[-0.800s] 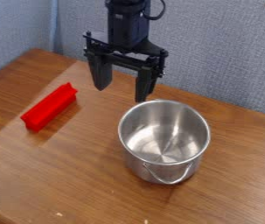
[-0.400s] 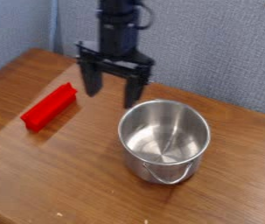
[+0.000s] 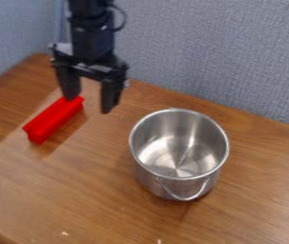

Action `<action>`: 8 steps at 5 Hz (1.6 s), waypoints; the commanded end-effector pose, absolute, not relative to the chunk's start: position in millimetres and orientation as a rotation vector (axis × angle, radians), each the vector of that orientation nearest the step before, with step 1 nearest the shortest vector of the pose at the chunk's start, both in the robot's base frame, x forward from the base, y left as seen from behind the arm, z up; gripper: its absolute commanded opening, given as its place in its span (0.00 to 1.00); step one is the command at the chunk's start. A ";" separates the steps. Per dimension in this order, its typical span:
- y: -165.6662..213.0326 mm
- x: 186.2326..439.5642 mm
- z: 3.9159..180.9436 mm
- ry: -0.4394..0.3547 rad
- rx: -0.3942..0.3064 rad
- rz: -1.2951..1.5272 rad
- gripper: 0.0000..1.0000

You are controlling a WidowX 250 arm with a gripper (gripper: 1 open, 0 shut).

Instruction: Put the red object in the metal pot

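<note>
Here the black gripper [image 3: 91, 98] hangs with jaws spread wide and empty just above the upper end of the bright red rectangular block [image 3: 52, 119], which lies diagonally on the wooden tabletop [image 3: 71, 191], left of the shiny steel pot [image 3: 178, 151].

No legible text, label, brand, number or sign anywhere in view

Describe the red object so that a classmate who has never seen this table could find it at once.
Start at the brown wooden table and go to its left part, away from the shiny metal pot. There lies the red object, just below the black fingers of the open gripper. It is the only bright red, long, flat-sided block.
</note>
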State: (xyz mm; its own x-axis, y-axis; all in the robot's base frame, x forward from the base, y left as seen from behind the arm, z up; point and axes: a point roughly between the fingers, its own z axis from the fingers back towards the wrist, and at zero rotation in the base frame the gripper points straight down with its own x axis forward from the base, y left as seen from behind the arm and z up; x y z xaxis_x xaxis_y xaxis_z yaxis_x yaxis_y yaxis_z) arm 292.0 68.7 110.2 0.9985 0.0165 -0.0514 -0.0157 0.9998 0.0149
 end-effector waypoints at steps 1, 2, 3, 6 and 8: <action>87.6 290.6 103.8 0.027 0.029 0.006 1.00; 99.9 289.5 95.4 0.007 0.029 -0.004 1.00; 110.5 293.0 87.8 -0.015 0.041 -0.007 1.00; 125.7 312.9 79.3 -0.042 0.070 0.003 1.00; 133.8 324.3 70.8 -0.045 0.073 0.007 1.00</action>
State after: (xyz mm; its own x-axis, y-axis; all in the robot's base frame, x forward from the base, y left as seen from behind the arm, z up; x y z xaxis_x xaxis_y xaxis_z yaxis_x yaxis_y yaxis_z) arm 318.6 125.7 56.9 1.0000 -0.0033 0.0015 0.0032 0.9987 0.0503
